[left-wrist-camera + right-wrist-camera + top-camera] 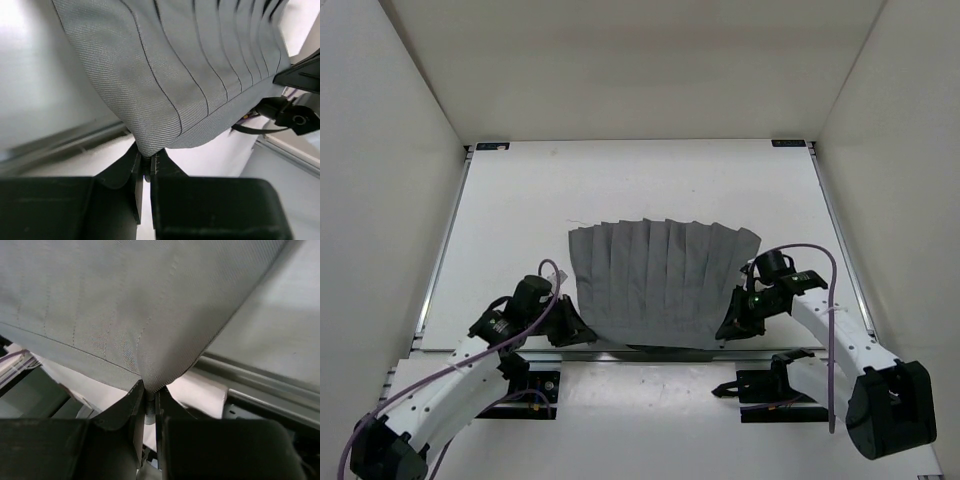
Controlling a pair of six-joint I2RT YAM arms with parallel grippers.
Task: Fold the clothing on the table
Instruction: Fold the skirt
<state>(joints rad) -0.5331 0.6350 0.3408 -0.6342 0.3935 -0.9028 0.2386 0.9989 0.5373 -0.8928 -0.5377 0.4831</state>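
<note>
One white counter point(520, 190) fills my top view, with a thin rail point(444, 243) down each side. The clothing point(660, 285) lies on its near half, roughly centred between my two arms. Its long axis runs left to right. The pleats run across that axis, from the far hem to the near one. The far hem is the wider, and it sits flat with its right corner a little nearer to me than its left. The narrower near hem reaches the counter's near edge.

The left fingers point(576, 327) are at the near left corner and the right fingers point(732, 324) at the near right one. From above I cannot tell how either pair stands.

The wrist views settle that. On the left, the left fingers point(136, 167) are pinched together on the very tip of the clothing point(165, 65), whose corner rises out of them. The hem sags away toward the other arm, clear of the surface below. On the right, the right fingers point(138, 399) are clamped on the opposite tip of the clothing point(125, 300), with the near rail showing beneath the fabric. Only these two views show the twill weave and the stitched pleat lines.
</note>
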